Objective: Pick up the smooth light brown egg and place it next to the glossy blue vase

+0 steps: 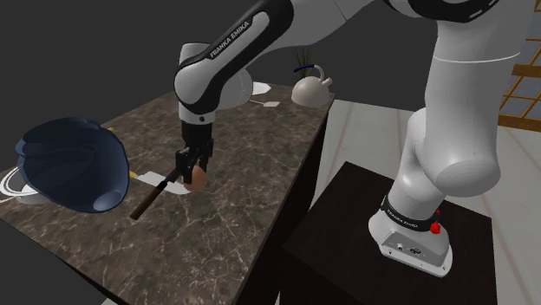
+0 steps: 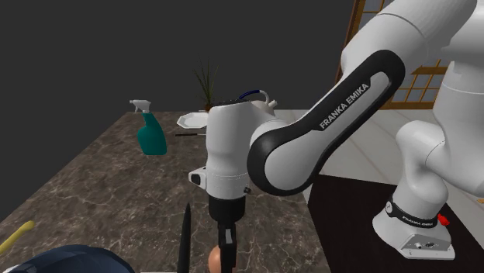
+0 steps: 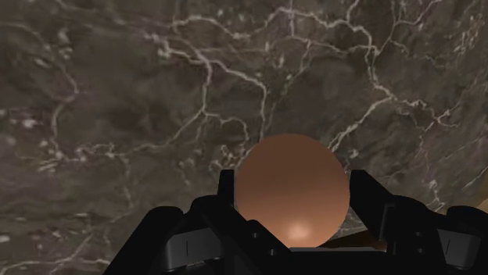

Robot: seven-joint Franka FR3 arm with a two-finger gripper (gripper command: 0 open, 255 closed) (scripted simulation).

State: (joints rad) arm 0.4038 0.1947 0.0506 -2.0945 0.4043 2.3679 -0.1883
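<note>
Wrist view first: the gripper [image 3: 292, 181] has its two black fingers drawn in against either side of the light brown egg [image 3: 292, 187], so the smooth egg is clasped between them, with the dark, white-veined marble countertop [image 3: 117, 94] beyond it. Whether the egg rests on the stone or hangs just clear of it, I cannot tell.

From the shoulder view, the gripper [image 1: 192, 169] points straight down over the near half of the countertop [image 1: 260, 165], and the egg [image 1: 198, 178] shows at its fingertips. Just beside it, on the shoulder view's left, a knife [image 1: 156, 197] with a brown handle lies slantwise, its blade end over a flat white sheet [image 1: 160, 179]. Further to that side sits the glossy dark blue vase [image 1: 69, 165], near the egg but apart from it, with the knife between them.

At the counter's far end stands a white teapot [image 1: 310, 87].

In the second exterior view, a teal spray bottle [image 2: 150, 132] stands upright towards the far end, with a white plate [image 2: 192, 120] behind it.
</note>
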